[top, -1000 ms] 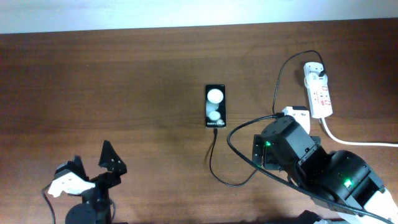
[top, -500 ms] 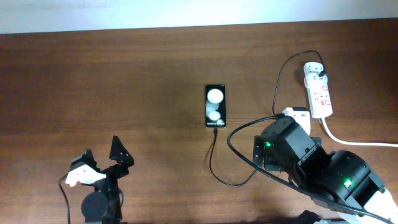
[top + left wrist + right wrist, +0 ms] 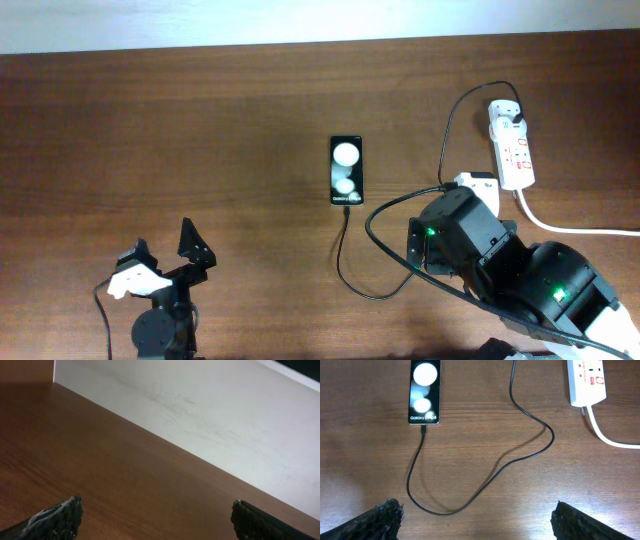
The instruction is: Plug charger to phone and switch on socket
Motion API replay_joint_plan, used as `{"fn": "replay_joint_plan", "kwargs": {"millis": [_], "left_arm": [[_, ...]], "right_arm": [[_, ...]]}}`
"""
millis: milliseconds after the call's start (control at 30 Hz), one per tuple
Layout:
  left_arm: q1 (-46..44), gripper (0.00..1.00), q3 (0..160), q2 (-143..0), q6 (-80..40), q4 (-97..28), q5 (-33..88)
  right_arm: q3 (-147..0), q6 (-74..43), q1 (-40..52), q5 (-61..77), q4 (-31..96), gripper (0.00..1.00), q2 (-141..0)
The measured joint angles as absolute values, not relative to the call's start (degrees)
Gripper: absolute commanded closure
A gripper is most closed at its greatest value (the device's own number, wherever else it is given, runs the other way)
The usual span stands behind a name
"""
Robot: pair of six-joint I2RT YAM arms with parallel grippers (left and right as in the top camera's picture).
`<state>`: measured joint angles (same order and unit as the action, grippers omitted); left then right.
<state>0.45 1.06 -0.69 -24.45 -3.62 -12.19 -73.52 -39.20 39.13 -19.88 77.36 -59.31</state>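
Dark brown wood-grain table (image 3: 180, 130); pale off-white wall (image 3: 210, 415) along far edge; even lighting.

The left arm (image 3: 155, 325) sits at the lower left of the overhead view, folded low over its base. The left gripper (image 3: 165, 250) points up and away from that base, and its two dark fingers (image 3: 57, 517) stand wide apart with nothing between them. The right arm (image 3: 520, 280) reaches in from the lower right corner, its wrist angled down toward the table. The right gripper (image 3: 476, 510) is spread just as wide. Only its tips show, at the lower corners of the wrist view, and it holds nothing.
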Motion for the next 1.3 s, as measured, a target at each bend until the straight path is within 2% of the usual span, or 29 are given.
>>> {"fn": "replay_joint_plan", "kwargs": {"millis": [900, 1033, 1167, 1300], "left_arm": [[0.5, 0.01, 1.1, -0.7, -23.9, -3.6, -12.2], [0.5, 0.01, 1.1, -0.7, -13.1, -3.7, -10.5], [0.5, 0.01, 1.1, -0.7, 0.2, -4.8, -3.7], [0.5, 0.01, 1.1, -0.7, 4.8, -4.8, -1.8]], "right_arm": [[-73.5, -39.2, 39.1, -19.9, 78.7, 0.01, -59.3], [-73.5, -39.2, 39.1, -19.9, 78.2, 0.01, -59.3], [-73.5, -39.2, 39.1, -19.9, 78.0, 0.01, -59.3], [-73.5, -39.2, 39.1, -19.9, 77.8, 0.01, -59.3]]}}
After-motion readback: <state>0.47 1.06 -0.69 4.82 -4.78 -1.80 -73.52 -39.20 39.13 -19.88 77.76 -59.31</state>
